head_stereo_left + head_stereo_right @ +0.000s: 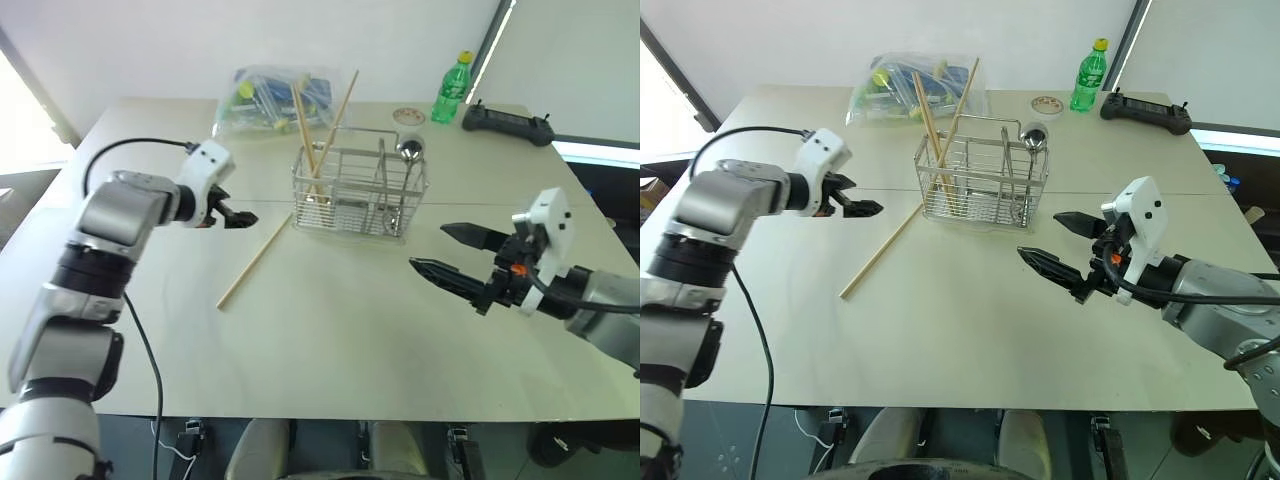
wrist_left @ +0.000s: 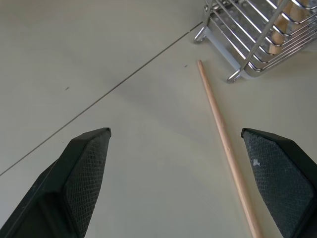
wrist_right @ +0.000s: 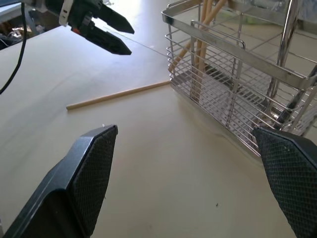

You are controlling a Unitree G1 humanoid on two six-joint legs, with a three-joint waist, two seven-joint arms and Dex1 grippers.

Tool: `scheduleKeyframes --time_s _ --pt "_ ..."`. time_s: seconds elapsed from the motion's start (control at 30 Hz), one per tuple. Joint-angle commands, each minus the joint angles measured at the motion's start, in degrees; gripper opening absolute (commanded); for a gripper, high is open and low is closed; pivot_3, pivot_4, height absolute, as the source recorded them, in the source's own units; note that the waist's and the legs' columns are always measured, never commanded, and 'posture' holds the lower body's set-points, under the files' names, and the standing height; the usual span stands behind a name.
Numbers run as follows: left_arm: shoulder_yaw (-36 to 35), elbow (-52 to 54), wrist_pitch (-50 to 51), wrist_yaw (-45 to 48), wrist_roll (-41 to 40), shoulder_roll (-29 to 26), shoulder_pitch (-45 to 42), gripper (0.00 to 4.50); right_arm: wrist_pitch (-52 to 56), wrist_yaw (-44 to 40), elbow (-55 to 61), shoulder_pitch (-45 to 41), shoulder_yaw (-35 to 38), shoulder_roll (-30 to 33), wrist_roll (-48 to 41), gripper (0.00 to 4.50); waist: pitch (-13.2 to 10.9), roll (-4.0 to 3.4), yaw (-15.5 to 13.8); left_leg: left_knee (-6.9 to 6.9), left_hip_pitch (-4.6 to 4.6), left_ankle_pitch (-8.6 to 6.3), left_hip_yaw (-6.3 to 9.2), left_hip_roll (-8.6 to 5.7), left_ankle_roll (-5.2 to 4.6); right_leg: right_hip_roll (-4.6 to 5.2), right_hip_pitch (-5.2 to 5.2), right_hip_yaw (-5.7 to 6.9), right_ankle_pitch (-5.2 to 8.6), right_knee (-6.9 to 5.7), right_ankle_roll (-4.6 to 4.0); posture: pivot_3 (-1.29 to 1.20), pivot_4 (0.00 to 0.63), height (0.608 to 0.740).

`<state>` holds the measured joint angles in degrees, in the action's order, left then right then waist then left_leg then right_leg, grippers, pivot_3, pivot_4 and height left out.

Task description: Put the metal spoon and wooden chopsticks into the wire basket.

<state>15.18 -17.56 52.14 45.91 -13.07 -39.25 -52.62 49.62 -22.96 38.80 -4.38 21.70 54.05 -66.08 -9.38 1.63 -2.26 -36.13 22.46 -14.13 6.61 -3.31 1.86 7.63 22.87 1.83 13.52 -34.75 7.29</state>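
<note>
Left claw point(image 1: 238, 217) released, empty, above bench point(image 1: 330, 340) left of basket point(image 1: 360, 190). One chopstick point(image 1: 255, 260) flat on bench, tip by basket's left corner. Other chopsticks point(image 1: 318, 130) upright in basket, mid-bench toward far edge; spoon point(image 1: 408, 152) in its right side. Right claw point(image 1: 452, 255) released, empty, near right edge.
</note>
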Motion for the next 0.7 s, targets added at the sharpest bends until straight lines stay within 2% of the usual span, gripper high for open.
scheduleKeyframes --time_s 0.03,0.27,0.7 --pt "1.42 -4.92 -3.36 0.8 3.08 2.27 -3.09 4.45 -0.65 -0.56 0.45 -0.8 1.01 0.07 0.05 4.5 -0.01 0.01 0.04 0.0 0.0 0.0 0.0 0.0 0.0 0.0 0.0 0.0 0.0 0.0 0.01 0.0 0.15 0.69" --pt "2.79 -19.39 -10.72 0.69 8.35 8.89 -6.66 4.45 -0.89 0.81 0.64 -2.1 1.73 -0.12 0.0 4.5 0.0 0.0 0.1 0.0 0.0 0.0 -0.02 0.01 -0.01 -0.01 0.02 0.01 -0.1 0.0 0.19 0.0 0.15 0.69" --pt "2.02 -36.26 -20.43 1.0 14.58 14.87 -14.45 4.45 -1.34 1.61 1.52 -1.14 2.46 -0.53 0.47 4.5 -0.01 0.02 -0.03 -0.02 0.01 -0.01 -0.02 -0.01 -0.01 0.0 -0.01 0.04 -0.12 -0.01 0.23 0.0 0.15 0.69"
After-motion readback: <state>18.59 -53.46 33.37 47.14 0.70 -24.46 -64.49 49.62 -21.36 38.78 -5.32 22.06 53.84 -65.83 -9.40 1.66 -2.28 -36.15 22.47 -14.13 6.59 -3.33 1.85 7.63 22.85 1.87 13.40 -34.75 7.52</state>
